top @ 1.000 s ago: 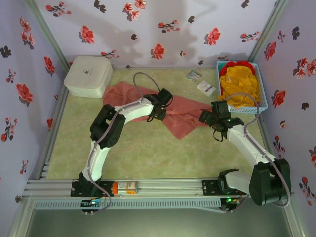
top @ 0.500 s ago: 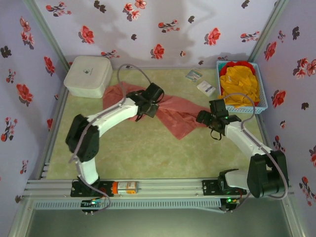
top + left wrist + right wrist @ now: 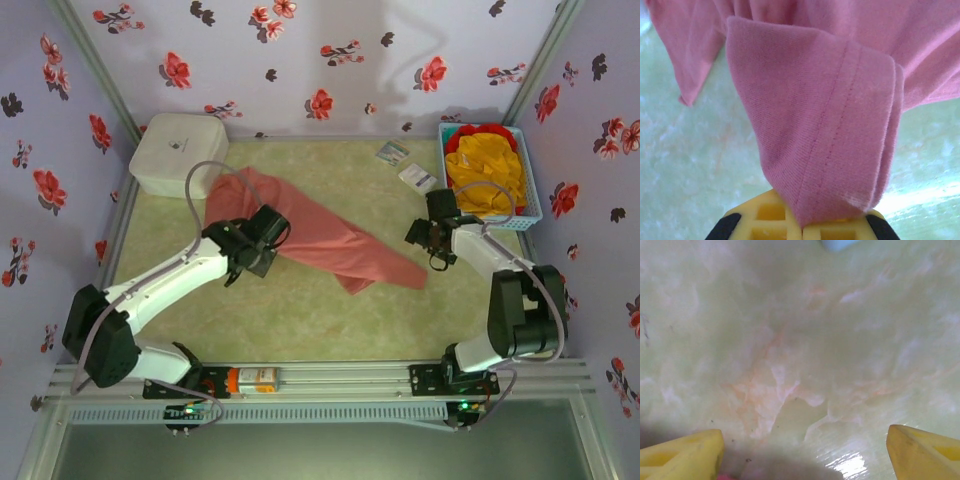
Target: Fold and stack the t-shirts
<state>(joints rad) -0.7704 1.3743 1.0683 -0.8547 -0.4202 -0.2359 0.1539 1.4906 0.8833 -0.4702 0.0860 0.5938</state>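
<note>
My left gripper [image 3: 262,241] has dragged the pink t-shirt [image 3: 322,233] leftward across the table [image 3: 300,315], clenched on its hem; my right gripper [image 3: 428,240] sits splayed, empty. Spreading stage, I judge: next, lay it flat.

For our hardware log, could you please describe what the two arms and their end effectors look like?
Both the left arm and right arm have white links and black joints, each trailing a grey cable looping near the wrist. The left end effector and right end effector have yellow fingers with moulded hollows.
</note>
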